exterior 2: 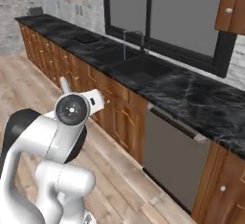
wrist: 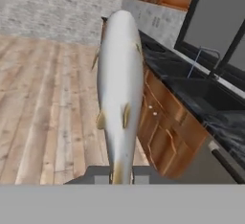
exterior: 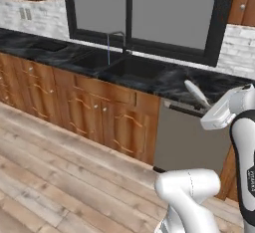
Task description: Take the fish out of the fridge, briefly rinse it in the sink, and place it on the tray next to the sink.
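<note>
My gripper (wrist: 118, 177) is shut on the tail end of the fish (wrist: 119, 84), a slim silvery-white body that points away from the hand. From the left base, the fish (exterior: 196, 92) sticks up and to the left out of the gripper (exterior: 208, 107), in the air in front of the counter and right of the sink (exterior: 122, 66). The black double sink (exterior 2: 139, 65) lies under the window, and a thin stream runs from its arched faucet (exterior: 118, 37). The flat black tray (exterior 2: 86, 39) rests on the counter left of the sink. The fridge is out of view.
A black marble counter (exterior: 174, 80) runs over brown wooden cabinets (exterior: 84, 107). A grey dishwasher front (exterior: 182, 140) with a bar handle stands below the counter, close to the hand. A dark-framed window (exterior: 144, 8) stands behind the sink. Wooden floor (exterior: 55, 177) lies open to the left.
</note>
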Controlling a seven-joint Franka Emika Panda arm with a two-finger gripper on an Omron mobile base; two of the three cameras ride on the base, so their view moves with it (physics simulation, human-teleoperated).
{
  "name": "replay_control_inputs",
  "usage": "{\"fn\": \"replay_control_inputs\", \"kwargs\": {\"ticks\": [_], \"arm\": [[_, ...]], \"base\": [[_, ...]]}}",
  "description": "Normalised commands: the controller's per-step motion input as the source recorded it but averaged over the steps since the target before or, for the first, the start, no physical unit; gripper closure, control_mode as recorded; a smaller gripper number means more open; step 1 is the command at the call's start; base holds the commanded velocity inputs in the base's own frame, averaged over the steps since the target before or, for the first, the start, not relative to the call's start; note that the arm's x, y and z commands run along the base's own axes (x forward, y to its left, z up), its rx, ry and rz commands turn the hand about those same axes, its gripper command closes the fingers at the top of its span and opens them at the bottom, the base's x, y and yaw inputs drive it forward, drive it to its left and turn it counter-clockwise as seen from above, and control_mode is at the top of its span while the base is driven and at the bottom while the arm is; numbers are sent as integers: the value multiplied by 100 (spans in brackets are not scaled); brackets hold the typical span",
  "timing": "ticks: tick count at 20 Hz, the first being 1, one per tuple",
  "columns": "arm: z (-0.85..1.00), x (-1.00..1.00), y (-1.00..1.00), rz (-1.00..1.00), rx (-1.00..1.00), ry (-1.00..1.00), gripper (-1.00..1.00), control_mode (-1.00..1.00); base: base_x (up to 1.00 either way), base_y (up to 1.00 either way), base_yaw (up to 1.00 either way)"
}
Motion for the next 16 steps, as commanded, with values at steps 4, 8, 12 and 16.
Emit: {"fn": "replay_control_inputs", "kwargs": {"ticks": [4, 8, 12, 16], "arm": [[0, 0, 0, 0, 0, 0, 100, 100], [0, 0, 0, 0, 0, 0, 100, 100], [0, 0, 0, 0, 0, 0, 100, 100], [0, 0, 0, 0, 0, 0, 100, 100]], "base": [[100, 100, -35], [100, 100, -37], [100, 100, -44], [100, 100, -51]]}}
